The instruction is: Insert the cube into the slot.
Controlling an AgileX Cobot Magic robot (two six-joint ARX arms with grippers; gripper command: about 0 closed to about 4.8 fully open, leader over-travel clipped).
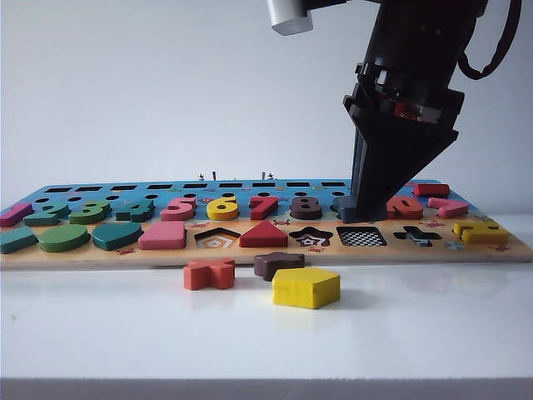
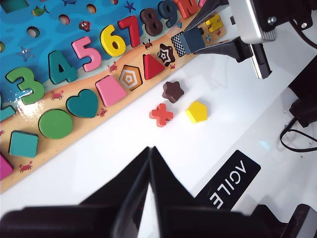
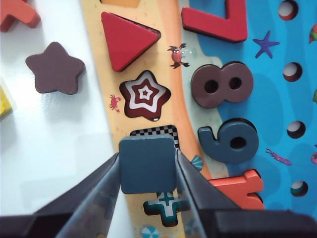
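Right end effector grips the cube over the checkerboard slot, part-covering it; left end effector, pinched together, idles well off.

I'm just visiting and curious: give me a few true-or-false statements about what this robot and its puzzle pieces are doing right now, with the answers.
1. The right claw holds the cube. True.
2. The cube already lies flat in the slot. False: it is still in the claw above the slot, part of the checkerboard showing.
3. The yellow block lies on the table, off the board. True.
4. The star piece fills its cut-out. False: it lies on the table.
5. The left claw holds the red cross. False: it is shut and empty.
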